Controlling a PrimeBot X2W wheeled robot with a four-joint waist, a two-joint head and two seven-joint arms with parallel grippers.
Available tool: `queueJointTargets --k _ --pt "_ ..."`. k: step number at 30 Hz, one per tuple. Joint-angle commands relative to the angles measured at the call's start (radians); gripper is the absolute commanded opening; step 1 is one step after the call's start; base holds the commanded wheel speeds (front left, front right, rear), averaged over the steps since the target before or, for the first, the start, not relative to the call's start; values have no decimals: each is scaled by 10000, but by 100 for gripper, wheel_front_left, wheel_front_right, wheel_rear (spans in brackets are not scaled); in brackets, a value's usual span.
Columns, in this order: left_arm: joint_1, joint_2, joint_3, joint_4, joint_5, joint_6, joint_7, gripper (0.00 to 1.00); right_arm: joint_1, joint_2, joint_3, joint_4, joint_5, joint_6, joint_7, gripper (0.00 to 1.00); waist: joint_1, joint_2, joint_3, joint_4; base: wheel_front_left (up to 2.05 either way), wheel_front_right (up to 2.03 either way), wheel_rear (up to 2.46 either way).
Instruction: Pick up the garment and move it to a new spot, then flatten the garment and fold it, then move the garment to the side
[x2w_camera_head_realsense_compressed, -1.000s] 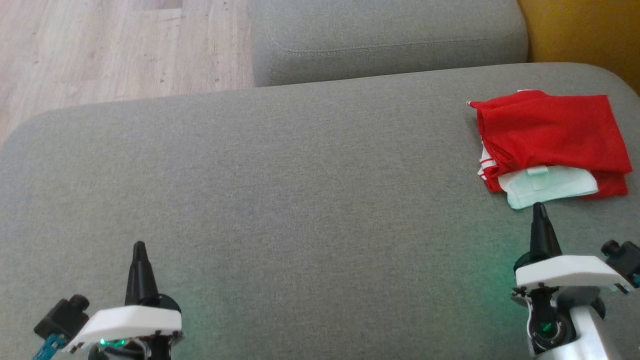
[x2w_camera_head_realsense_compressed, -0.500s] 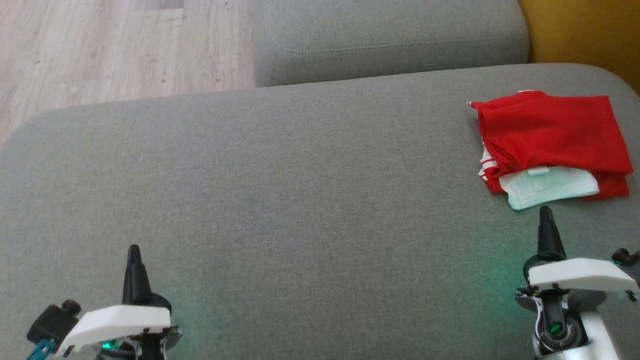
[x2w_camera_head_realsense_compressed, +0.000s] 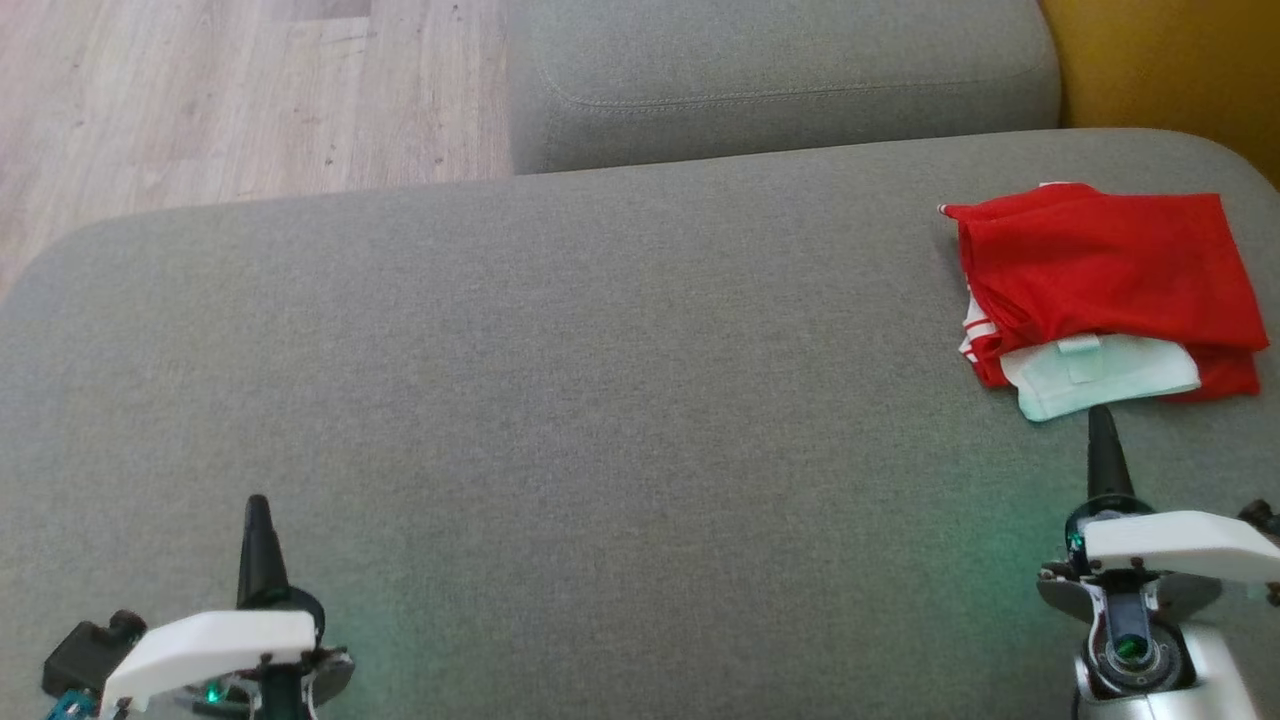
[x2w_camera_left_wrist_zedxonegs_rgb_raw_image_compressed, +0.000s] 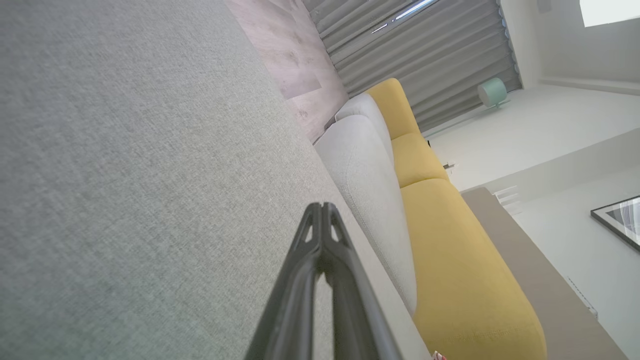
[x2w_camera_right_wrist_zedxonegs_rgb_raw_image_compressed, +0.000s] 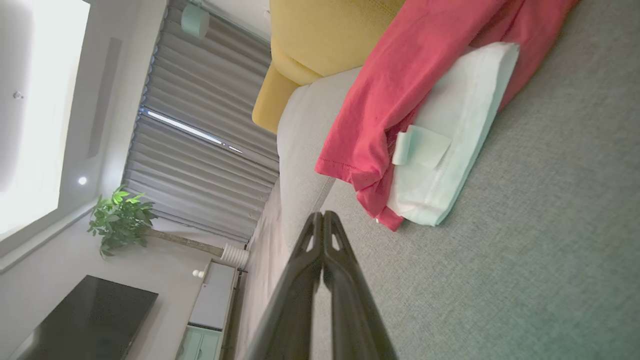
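The garment is a red piece with a white waistband and white stripes, folded into a flat stack at the far right of the grey cushion. In the right wrist view the garment lies just ahead of my fingers. My right gripper is shut and empty, its tip a short way in front of the white band without touching it. At the lower left my left gripper is shut and empty over bare cushion, far from the garment. Both pairs of fingers are pressed together.
A second grey cushion lies beyond the far edge. Wooden floor shows at the upper left. A yellow sofa part borders the upper right, close behind the garment. Wide bare fabric stretches between my two grippers.
Both grippers have stayed nearly in place. The right one has drifted a little to the right. The garment has stayed where it was.
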Motion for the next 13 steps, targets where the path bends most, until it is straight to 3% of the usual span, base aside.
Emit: queueJointTargets --k 1,13 --pt "-573 27 288 -351 -272 8 108 0 -151 -44 76 -452 321 25 78 0 -1 -1 -1 4 0 0 0" --pt "-614 29 461 -389 -1477 10 462 0 -53 -45 -26 -729 1667 28 423 0 -1 -1 -7 30 0 0 0"
